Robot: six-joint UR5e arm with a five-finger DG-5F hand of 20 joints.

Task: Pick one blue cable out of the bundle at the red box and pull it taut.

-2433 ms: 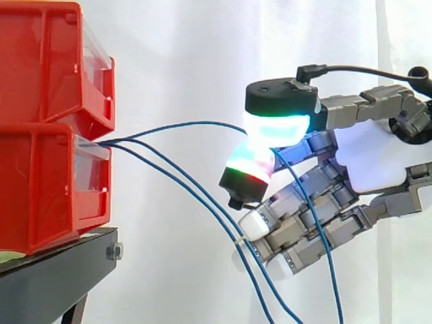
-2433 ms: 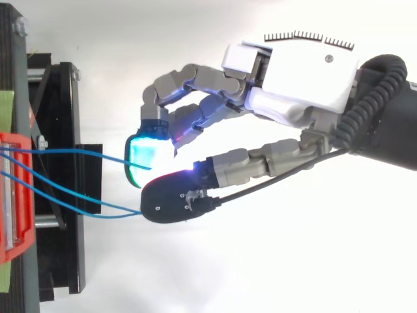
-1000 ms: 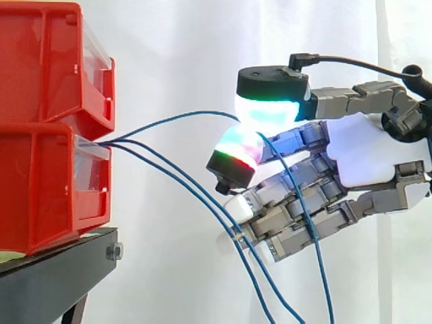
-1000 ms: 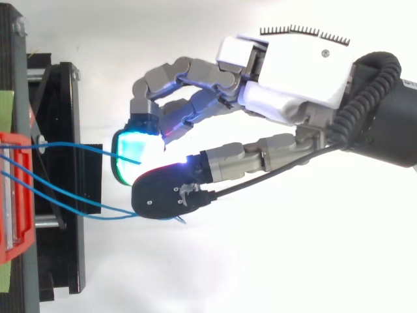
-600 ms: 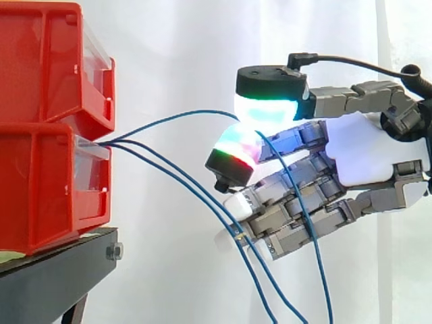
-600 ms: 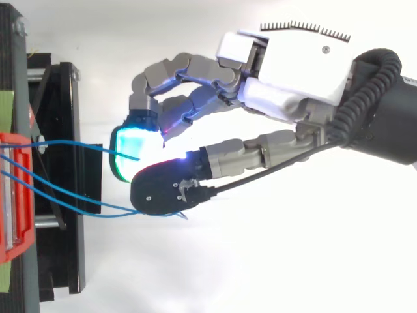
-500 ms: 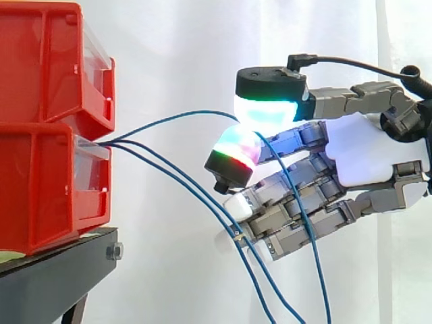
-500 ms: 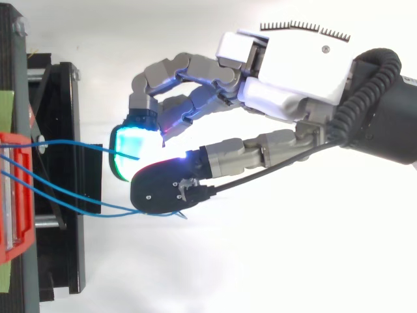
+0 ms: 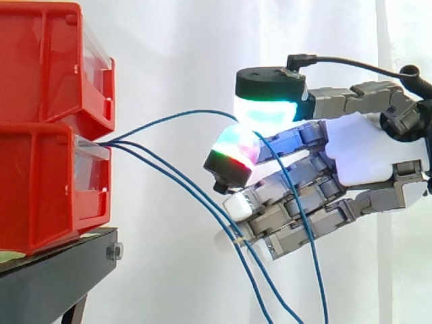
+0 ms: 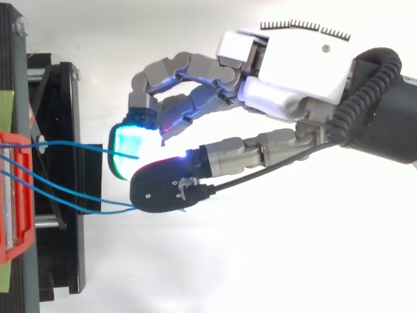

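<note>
We noted the hand [image 9: 364, 158] closed in a pinch, thumb pad over a fingertip [image 9: 233, 154]. The top blue cable [image 9: 169, 119] was apparently nipped between them, though the contact itself was hidden. Picking looked done and pulling was not: the cable arched slack from the lower red box [image 9: 40, 182]. Open room lay away from the box. Two other cables [image 9: 202, 196] ran close by the lower fingers.

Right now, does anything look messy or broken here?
Nothing looks broken or spilled. The blue cable pinched in the hand bows in a loose arc from the lower red bin instead of running straight. Two other blue cables droop below it.
</note>
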